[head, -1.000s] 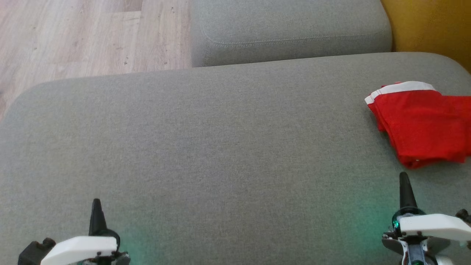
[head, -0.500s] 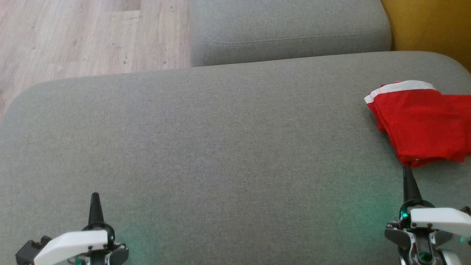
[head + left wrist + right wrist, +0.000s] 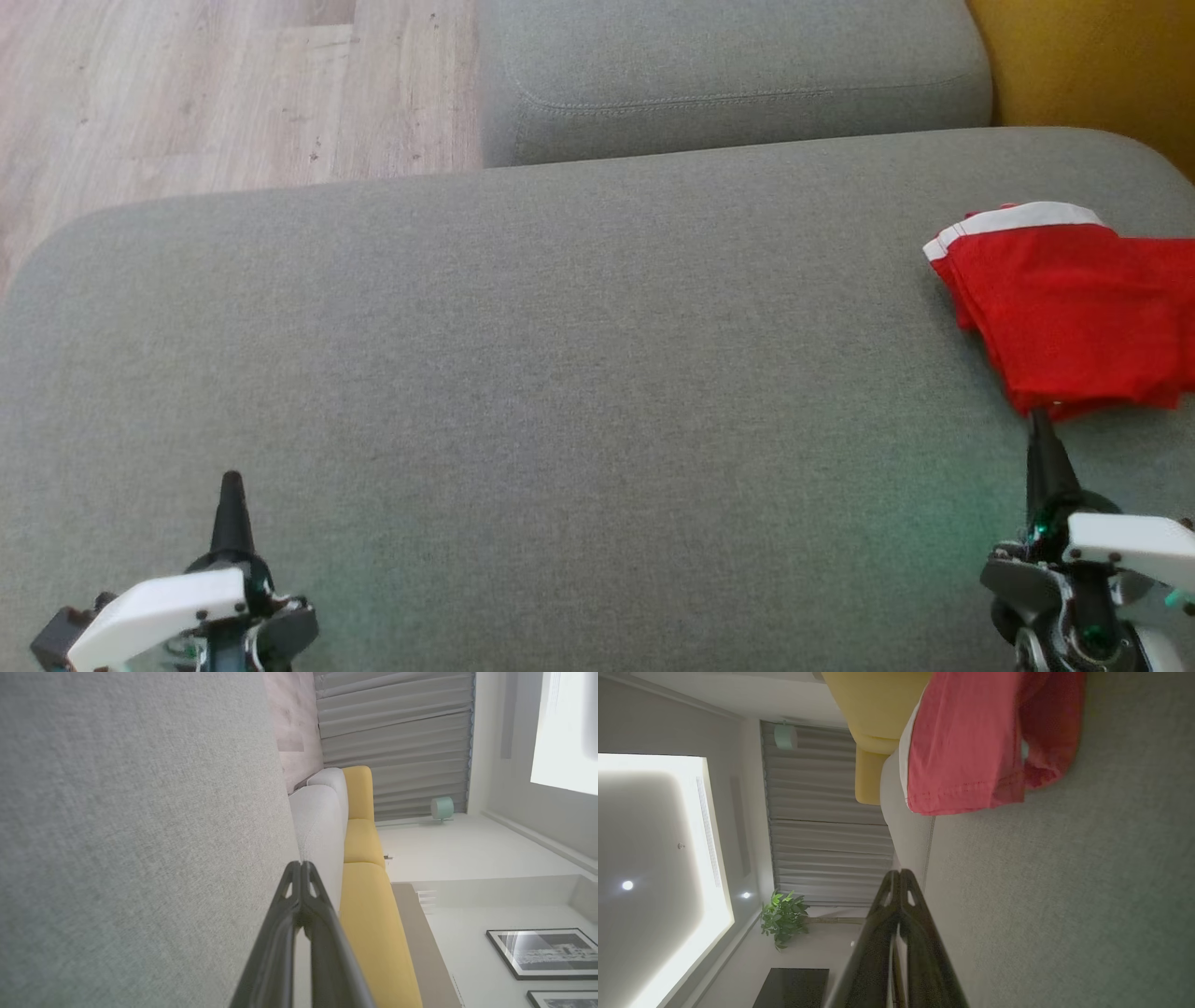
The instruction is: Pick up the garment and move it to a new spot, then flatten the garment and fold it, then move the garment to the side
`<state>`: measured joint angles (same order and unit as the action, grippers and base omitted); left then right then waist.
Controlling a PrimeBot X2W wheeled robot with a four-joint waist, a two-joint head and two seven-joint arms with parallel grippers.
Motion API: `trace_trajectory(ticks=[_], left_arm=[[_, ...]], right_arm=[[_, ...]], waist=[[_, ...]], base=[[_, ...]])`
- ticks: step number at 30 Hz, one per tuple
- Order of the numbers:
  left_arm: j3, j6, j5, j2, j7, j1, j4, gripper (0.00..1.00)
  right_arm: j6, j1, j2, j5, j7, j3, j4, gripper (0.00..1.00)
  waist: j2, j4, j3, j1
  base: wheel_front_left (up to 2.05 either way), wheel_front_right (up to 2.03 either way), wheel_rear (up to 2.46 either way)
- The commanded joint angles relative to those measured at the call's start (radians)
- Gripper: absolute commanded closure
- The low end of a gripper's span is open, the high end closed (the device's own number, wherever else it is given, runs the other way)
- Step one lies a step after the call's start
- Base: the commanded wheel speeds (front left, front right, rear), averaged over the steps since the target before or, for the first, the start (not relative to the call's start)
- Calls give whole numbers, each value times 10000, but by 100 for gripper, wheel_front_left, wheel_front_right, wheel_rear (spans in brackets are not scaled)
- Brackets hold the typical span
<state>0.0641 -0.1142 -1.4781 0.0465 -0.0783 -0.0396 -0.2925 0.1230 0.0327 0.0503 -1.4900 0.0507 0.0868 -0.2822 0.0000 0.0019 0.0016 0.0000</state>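
Reaching forward low over the grey seat cushion [image 3: 560,373], the right gripper [image 3: 1038,431] rises from the lower right corner of the head view with its white housing behind it. It points straight up that view towards the red garment [image 3: 1074,317]. Its tip ends right at the garment's near edge, and the head view does not settle whether it touches the cloth. In the right wrist view the hem lies a little beyond the tips, with grey cushion between. There its two dark fingers [image 3: 875,938] are pressed together along their length, so the jaws are closed on nothing.

The left gripper [image 3: 231,485] sits at the lower left of the head view, also pointing up it, well apart from the garment and over bare cushion. The left wrist view shows its fingers [image 3: 278,938] meeting at the tips, so these jaws are closed and empty too.

The garment lies in a bunched, roughly folded heap at the far right of the seat cushion. A white band runs along its far edge, and its right side runs past the picture's edge. Beyond the seat are a grey back cushion [image 3: 728,84], a wooden floor [image 3: 187,93] at the upper left, and yellow upholstery [image 3: 1092,65] at the upper right.
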Motion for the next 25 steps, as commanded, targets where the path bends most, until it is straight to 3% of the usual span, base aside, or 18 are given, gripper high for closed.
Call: trace_trajectory(ticks=[1,10,25], left_arm=[[373,-89,-366,36,-107,-559,371,100],[489,-162,-1268,37,-337,-679,467,100],[494,-165,-1307,37,-347,-684,471,100]], right_arm=[[72,584,217,-428,137,-122,382,100],[77,719,215,-1393,375,-32,391,100],[77,729,179,-1391,426,23,388,100]], waist=[[0,-3,3,0],[0,-18,14,0],[0,-19,15,0]], base=[[0,0,0],[0,0,0],[0,0,0]])
